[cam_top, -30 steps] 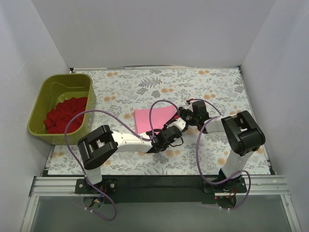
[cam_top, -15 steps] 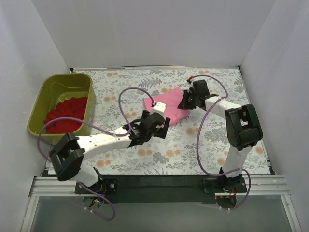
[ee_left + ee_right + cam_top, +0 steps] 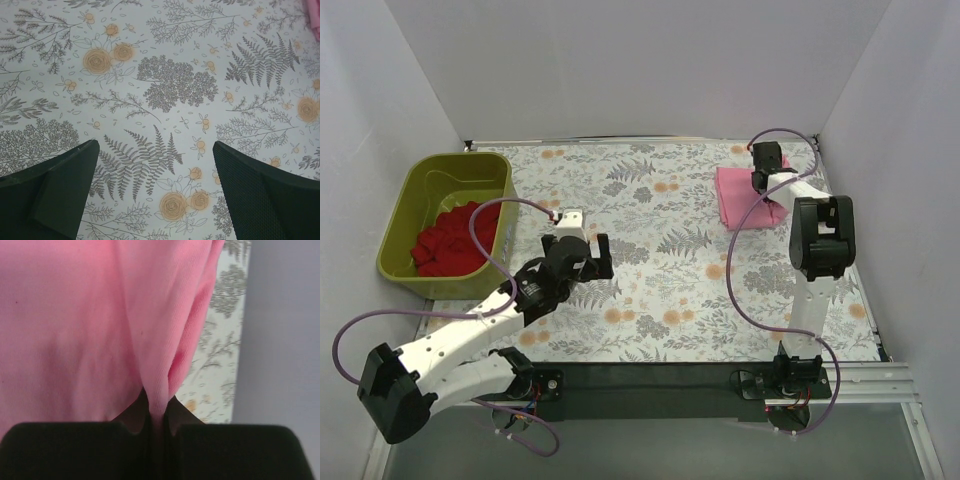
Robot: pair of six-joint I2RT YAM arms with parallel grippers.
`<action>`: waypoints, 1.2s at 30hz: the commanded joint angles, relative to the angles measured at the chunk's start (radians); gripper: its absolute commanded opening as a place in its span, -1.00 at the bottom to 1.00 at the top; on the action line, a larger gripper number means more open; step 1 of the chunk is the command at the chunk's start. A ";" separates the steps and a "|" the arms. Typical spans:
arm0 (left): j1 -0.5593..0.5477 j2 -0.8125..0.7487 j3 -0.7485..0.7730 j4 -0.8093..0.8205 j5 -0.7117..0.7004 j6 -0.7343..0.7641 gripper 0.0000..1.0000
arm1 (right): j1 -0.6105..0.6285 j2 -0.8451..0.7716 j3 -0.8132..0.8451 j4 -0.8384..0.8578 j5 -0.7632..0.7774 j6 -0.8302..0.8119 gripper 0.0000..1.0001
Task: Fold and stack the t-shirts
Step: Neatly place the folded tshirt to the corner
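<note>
The pink t-shirt (image 3: 738,200) lies folded on the floral cloth at the far right, close to the wall. My right gripper (image 3: 761,186) is over its right edge, shut on a pinched ridge of the pink fabric (image 3: 75,315); the right gripper (image 3: 158,407) holds that fold tight between its fingers. The red t-shirt (image 3: 455,238) sits crumpled in the olive tub (image 3: 460,160) at the left. My left gripper (image 3: 583,262) hovers open over bare cloth left of centre. In the left wrist view the left gripper (image 3: 155,145) has nothing between its fingers, and a sliver of pink (image 3: 316,20) shows at the top right.
The floral tablecloth (image 3: 660,300) covers the table. White walls close in on the left, back and right; the right wall (image 3: 285,340) stands just beside the pink shirt. Purple cables loop off both arms.
My left gripper opened, let go of the pink shirt and drew back left. My right gripper closed on the shirt and carried it from the middle to the far right.
</note>
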 commanded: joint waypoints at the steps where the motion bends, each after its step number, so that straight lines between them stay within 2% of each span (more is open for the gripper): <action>1: 0.003 -0.076 -0.029 -0.005 -0.075 -0.032 0.80 | -0.036 0.027 0.092 0.071 0.178 -0.145 -0.97; 8: 0.008 -0.072 -0.044 0.049 -0.105 -0.018 0.80 | -0.095 0.124 0.184 0.092 0.204 -0.123 -0.97; 15: 0.010 -0.049 -0.049 0.049 -0.108 -0.013 0.80 | -0.164 0.149 0.224 0.092 0.270 -0.070 -0.29; 16: 0.011 -0.050 -0.050 0.054 -0.106 -0.012 0.80 | -0.169 0.149 0.228 0.091 0.285 -0.067 -0.05; 18: 0.011 -0.054 -0.052 0.055 -0.108 -0.012 0.80 | -0.169 0.142 0.245 0.091 0.337 -0.057 0.17; 19: 0.011 -0.057 -0.052 0.055 -0.109 -0.012 0.81 | -0.169 0.138 0.253 0.073 0.344 -0.039 0.37; 22: 0.011 -0.069 -0.053 0.055 -0.118 -0.013 0.80 | -0.169 0.104 0.299 -0.005 0.342 0.030 0.61; 25: 0.011 -0.087 -0.050 0.054 -0.134 -0.015 0.80 | -0.169 0.028 0.303 -0.085 0.286 0.108 0.75; 30: 0.010 -0.110 0.039 -0.023 -0.134 -0.039 0.84 | -0.169 -0.231 0.199 -0.179 0.108 0.206 0.92; 35: 0.011 -0.113 0.218 -0.296 -0.172 -0.116 0.86 | -0.169 -0.569 0.049 -0.271 -0.073 0.315 0.97; 36: 0.011 -0.116 0.282 -0.340 -0.177 -0.145 0.86 | -0.169 -0.607 0.040 -0.335 -0.131 0.343 0.97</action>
